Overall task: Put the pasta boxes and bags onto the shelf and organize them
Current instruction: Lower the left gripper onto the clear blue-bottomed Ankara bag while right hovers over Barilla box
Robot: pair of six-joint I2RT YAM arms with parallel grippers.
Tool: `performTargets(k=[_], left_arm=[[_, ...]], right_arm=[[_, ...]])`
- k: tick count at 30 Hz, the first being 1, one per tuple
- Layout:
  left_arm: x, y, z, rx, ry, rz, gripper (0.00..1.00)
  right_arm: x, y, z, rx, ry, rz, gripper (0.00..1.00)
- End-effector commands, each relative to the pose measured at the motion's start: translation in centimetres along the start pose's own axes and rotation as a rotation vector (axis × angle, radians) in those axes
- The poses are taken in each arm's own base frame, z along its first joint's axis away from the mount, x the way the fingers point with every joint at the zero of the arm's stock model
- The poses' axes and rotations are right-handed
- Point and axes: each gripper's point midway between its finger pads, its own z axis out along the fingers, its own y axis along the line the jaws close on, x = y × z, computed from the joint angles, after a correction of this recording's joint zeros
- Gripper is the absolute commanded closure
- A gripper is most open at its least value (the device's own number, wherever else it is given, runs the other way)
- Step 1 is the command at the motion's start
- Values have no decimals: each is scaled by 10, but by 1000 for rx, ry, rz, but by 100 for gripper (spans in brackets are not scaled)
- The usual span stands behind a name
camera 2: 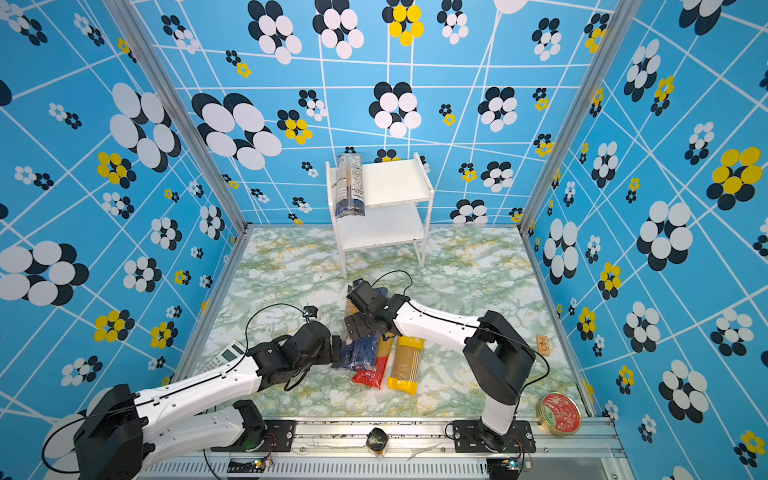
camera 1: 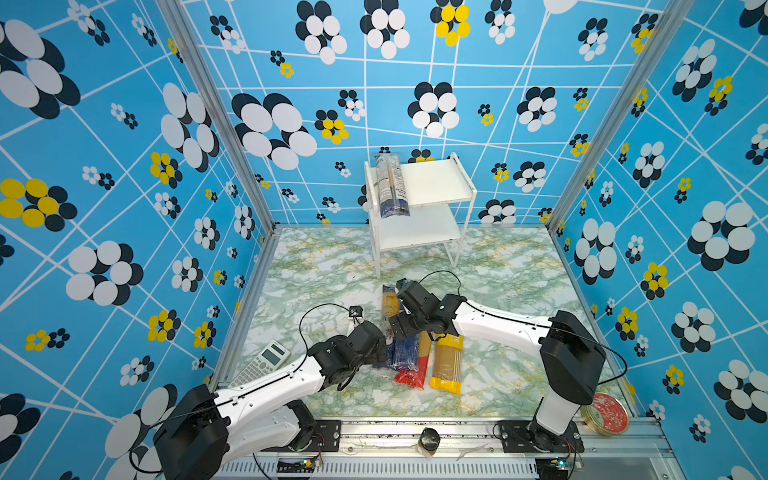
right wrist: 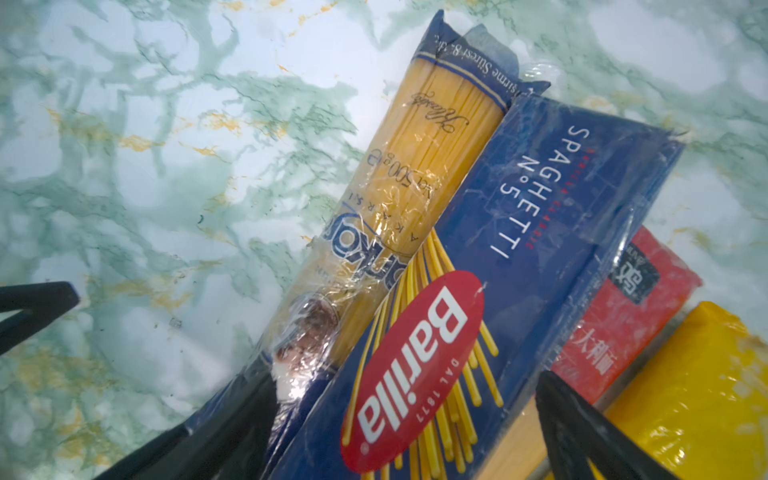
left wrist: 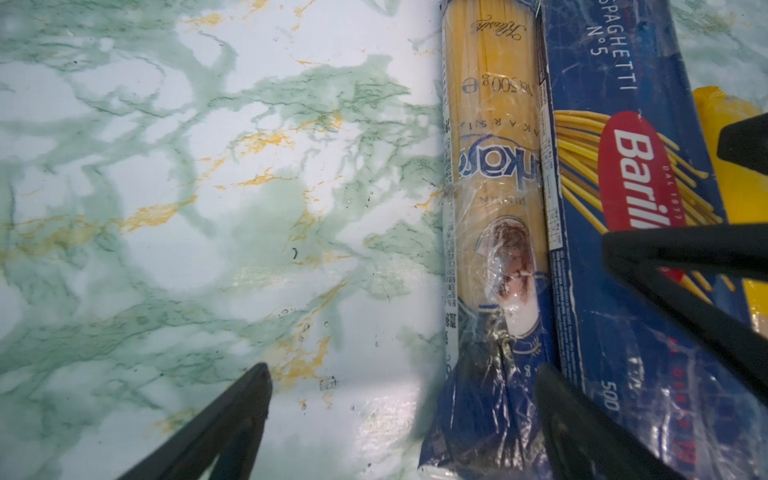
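The white shelf (camera 1: 436, 183) stands at the back with one clear, dark-blue-ended bag (camera 1: 390, 187) on its top board. Four packs lie side by side mid-table: a clear bag of yellow spaghetti (left wrist: 494, 137), the dark-blue Barilla pack (right wrist: 519, 216), a red-ended bag (camera 1: 415, 374) and a yellow-ended bag (camera 1: 448, 365). My left gripper (left wrist: 403, 374) is open and low, with the clear bag's blue end between its fingers. My right gripper (right wrist: 405, 382) is open astride the Barilla pack. Both grippers meet over the pile in a top view, left (camera 1: 384, 347), right (camera 1: 395, 328).
A grey calculator (camera 1: 262, 363) lies under my left arm near the left wall. A round red-lidded tin (camera 1: 606, 413) sits at the front right corner, a small dark jar (camera 1: 429, 440) on the front rail. A small orange item (camera 2: 542, 345) lies by the right wall.
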Motion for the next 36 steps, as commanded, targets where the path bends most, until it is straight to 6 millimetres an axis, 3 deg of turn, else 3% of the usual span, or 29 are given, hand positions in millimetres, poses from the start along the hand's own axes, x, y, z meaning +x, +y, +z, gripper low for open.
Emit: performTargets(k=[1,6,10,16,21,36], left_arm=[[6,11,1,-39,1,-3,1],[8,11,3,-38,2,-1,1],[8,11,4,-43,5,4,1],[7,2,10,-16,12,3,1],[6,-12,17,11,21,12,1],[6,-53,23,50,-8,102,1]], right_arm=[[17,-22,6,136,87,-33,1],[36,-37,15,221,146,-37,1],[58,-62,18,341,193,-43,1],[79,-95,10,422,222,-23,1],[83,-113,1,415,218,11,1],[57,-87,-21,198,98,9,1]])
